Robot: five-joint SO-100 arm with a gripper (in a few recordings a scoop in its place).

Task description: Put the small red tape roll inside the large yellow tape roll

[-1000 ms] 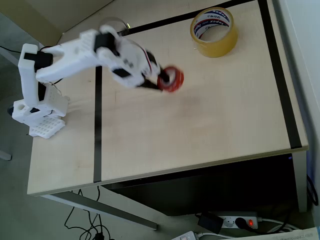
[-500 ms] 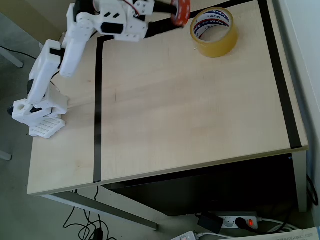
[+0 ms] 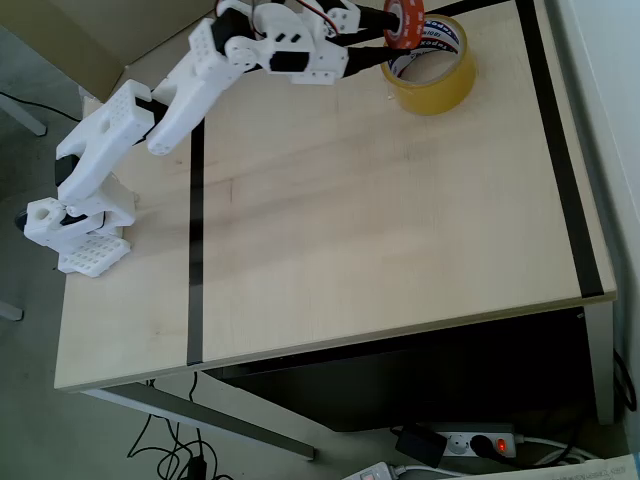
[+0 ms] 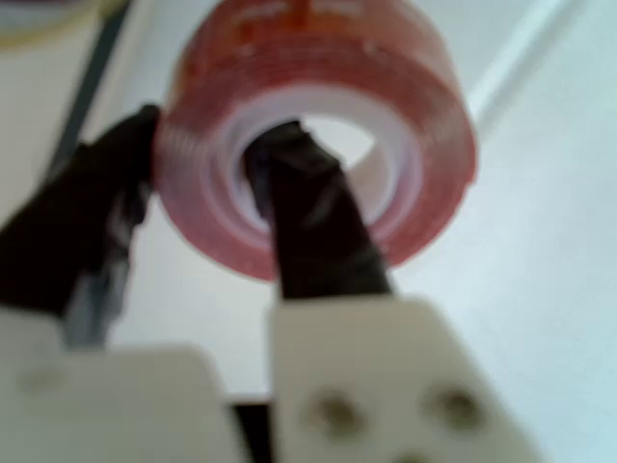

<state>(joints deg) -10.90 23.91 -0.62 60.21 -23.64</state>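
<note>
Small red tape roll (image 4: 318, 135) pinched in the claw (image 4: 207, 188) — one finger through the core, one outside the wall. Light, stiff, glossy, likely slippery; wall grip suits it. In overhead view it hangs at the large yellow tape roll's (image 3: 432, 78) upper-left rim, above the surface (image 3: 380, 220).

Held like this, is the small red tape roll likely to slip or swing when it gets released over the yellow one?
Likely stiff: the small red tape roll keeps its ring shape with one tool finger through its core. Its glossy surface may slip. Released on edge, it could roll off the large yellow tape roll.
</note>
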